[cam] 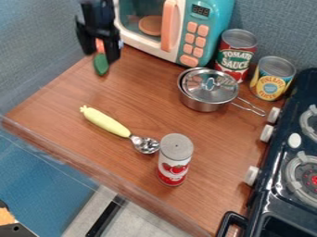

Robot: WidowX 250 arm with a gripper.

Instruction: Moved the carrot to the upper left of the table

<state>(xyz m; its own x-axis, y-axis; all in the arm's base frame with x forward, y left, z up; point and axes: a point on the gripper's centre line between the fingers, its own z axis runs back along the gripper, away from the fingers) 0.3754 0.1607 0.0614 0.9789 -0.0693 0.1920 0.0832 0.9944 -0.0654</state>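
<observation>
On the far side, the label on the red can (234, 56) reads "TOMATO SAUCE". On the yellow can (272, 78) to its right, the upper word looks like "PINEAPPLE"; the word below is too small to read surely. The toy microwave (218, 17) has a dark display (200, 10) with three digits that look like "888".

Carrot (101, 65) partly hidden by blurred end effector (100, 53), toy microwave (212, 23) and stove (276, 159) cut off
</observation>
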